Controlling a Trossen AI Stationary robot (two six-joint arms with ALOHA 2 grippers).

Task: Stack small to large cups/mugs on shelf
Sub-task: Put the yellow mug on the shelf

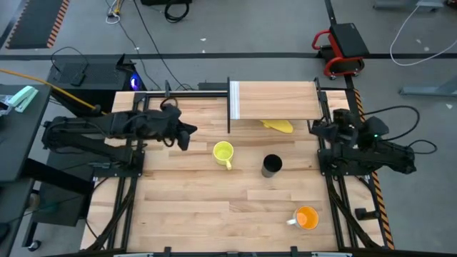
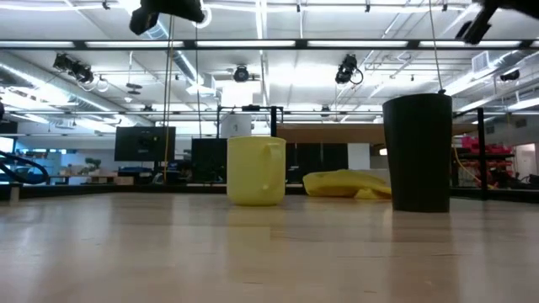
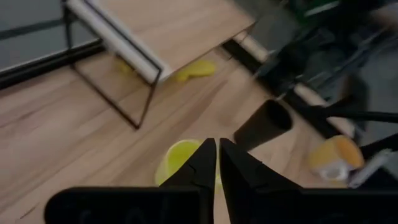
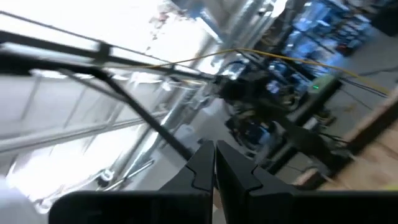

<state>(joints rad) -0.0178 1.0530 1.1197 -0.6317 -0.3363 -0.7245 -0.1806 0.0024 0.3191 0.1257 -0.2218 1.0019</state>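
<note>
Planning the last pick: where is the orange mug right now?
In the high view the orange mug stands alone on the table's front right, nearer the right arm, apart from the black cup.

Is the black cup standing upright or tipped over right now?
Upright. The black cup stands on its base in the low view, and the high view looks straight down into its round mouth.

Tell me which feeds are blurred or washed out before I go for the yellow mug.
High view: evenly lit and clear; yellow mug, black cup and orange mug all read cleanly. Low view: bright ceiling lights behind, black cup in silhouette. Left wrist view: blur toward the far side, orange mug smeared, shelf sharper. Right wrist view: heavily blurred with blown-out glare; unusable.
</note>
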